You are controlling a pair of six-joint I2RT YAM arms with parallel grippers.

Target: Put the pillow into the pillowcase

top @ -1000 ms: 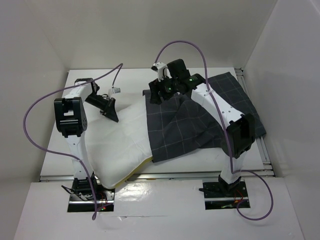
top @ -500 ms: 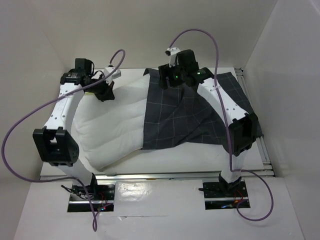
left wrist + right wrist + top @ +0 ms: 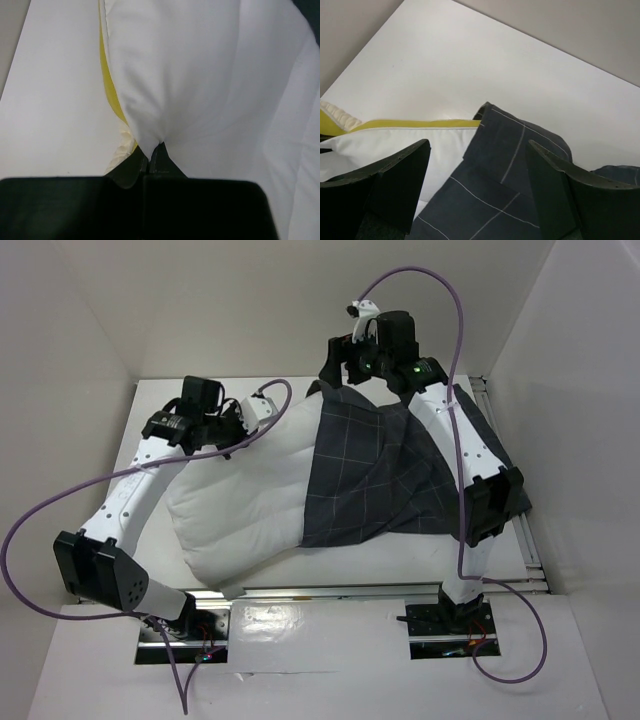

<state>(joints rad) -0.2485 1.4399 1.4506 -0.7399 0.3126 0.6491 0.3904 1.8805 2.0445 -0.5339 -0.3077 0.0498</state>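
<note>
Left of frame, top view: the left end effector (image 3: 238, 426) is clamped on a pinch of the pillow (image 3: 250, 505) at its far corner, beside the yellow band (image 3: 106, 75). The pillow lies centre-left on the desk (image 3: 400, 555). Its right part is covered by the pillowcase (image 3: 385, 475); whether it is inside or merely under cannot be told. Upper centre: the right end effector (image 3: 342, 373) hangs wide and empty above the pillowcase's far edge.

Judgement: the right should take the top layer of the opening only and lift it, while the left feeds the corner rightward, low and level, to avoid bunching.
</note>
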